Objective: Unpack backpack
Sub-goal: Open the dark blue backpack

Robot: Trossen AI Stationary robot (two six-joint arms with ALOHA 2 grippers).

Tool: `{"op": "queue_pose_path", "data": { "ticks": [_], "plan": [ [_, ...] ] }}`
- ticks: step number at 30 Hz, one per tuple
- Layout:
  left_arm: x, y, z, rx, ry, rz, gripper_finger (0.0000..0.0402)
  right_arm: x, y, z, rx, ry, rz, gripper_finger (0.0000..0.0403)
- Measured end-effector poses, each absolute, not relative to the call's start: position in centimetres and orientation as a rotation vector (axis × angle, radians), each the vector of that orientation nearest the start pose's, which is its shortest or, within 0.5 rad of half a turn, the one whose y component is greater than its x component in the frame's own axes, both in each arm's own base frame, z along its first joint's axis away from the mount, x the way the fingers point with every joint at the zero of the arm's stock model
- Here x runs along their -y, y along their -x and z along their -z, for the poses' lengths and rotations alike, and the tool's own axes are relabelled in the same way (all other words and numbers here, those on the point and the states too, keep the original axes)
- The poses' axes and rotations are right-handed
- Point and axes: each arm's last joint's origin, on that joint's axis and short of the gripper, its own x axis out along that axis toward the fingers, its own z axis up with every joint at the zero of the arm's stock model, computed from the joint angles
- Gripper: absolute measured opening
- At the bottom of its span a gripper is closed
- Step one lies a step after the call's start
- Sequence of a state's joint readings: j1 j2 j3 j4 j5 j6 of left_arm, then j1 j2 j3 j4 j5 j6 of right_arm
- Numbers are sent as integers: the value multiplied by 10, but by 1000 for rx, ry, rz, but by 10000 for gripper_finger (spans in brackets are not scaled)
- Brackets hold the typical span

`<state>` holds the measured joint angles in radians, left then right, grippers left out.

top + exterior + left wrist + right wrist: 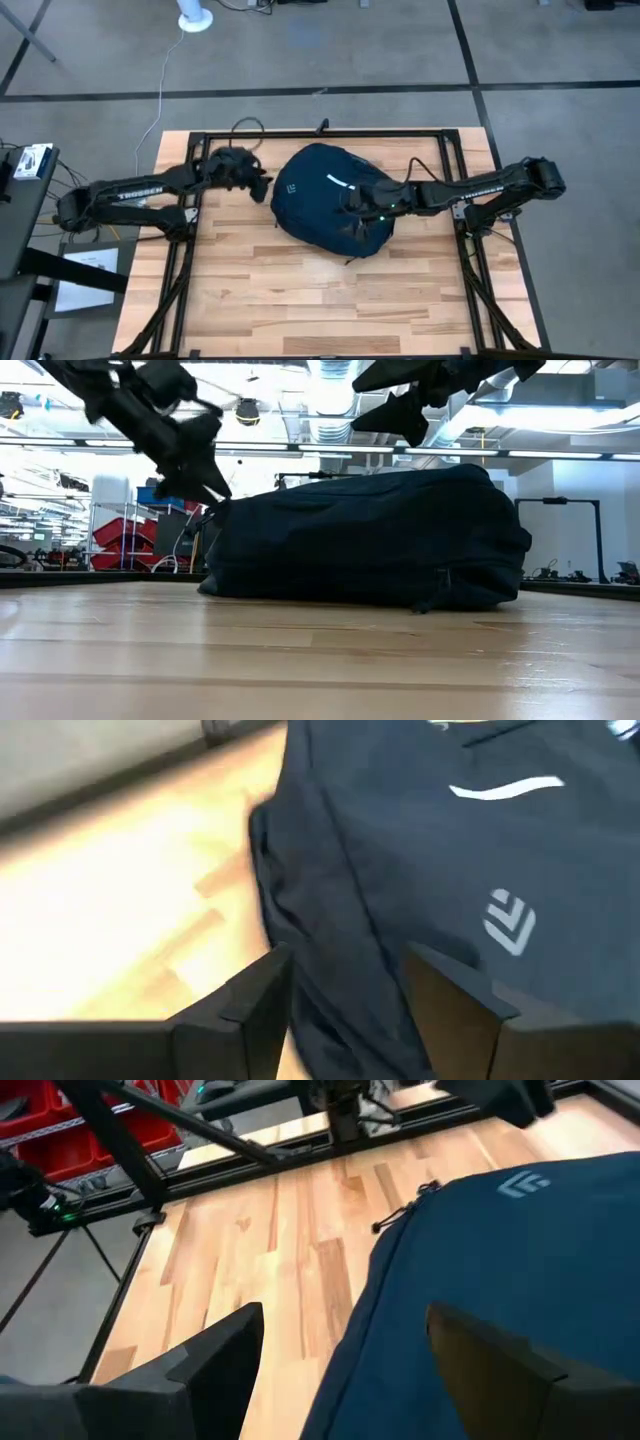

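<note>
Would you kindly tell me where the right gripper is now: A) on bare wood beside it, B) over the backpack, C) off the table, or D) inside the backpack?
B: the high view shows the right gripper over the backpack, fingers open and holding nothing.

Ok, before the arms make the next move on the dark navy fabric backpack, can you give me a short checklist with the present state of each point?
1. Dark navy fabric backpack lies flat on the wooden table: ok.
2. Left gripper is open and at the backpack's edge, no fabric between its fingers, not clamped: ok.
3. Right gripper is open above the backpack's top, holding nothing: ok.
4. Zipper opened for unpacking: cannot tell.
5. Zipper pull cord is free, touched by neither gripper: ok.
6. Items already taken out onto the table: not ok, none seen.
</note>
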<state>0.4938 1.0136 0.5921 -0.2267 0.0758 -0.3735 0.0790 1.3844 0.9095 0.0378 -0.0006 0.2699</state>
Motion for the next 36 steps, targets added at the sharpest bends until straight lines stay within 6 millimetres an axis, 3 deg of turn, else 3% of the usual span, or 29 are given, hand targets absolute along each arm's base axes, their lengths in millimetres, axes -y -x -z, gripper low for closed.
{"op": "queue_pose_path", "data": {
  "ticks": [6,13,16,18,21,23,28,36],
  "plan": [
    [-128,-201,-197,-526,787,-362,198,-29,-304,-261,-455,-247,-33,270],
    [-142,-217,-160,-598,958,-311,206,-35,-303,-259,-471,-257,-47,270],
    [-142,-219,-150,-631,977,-312,177,-36,-303,-259,-479,-256,-49,270],
    [-141,-221,-147,-643,978,-308,134,-36,-303,-258,-485,-254,-47,270],
    [-139,-224,-152,-614,952,-288,41,-34,-302,-256,-503,-253,-38,270],
    [-136,-226,-158,-583,933,-274,14,-31,-302,-256,-506,-251,-29,270],
    [-117,-228,-180,-538,930,-236,2,-29,-300,-252,-559,-249,-13,270],
    [-60,-228,-216,-476,925,-243,0,-45,-286,-247,-687,-276,-33,270]
  ]
}}
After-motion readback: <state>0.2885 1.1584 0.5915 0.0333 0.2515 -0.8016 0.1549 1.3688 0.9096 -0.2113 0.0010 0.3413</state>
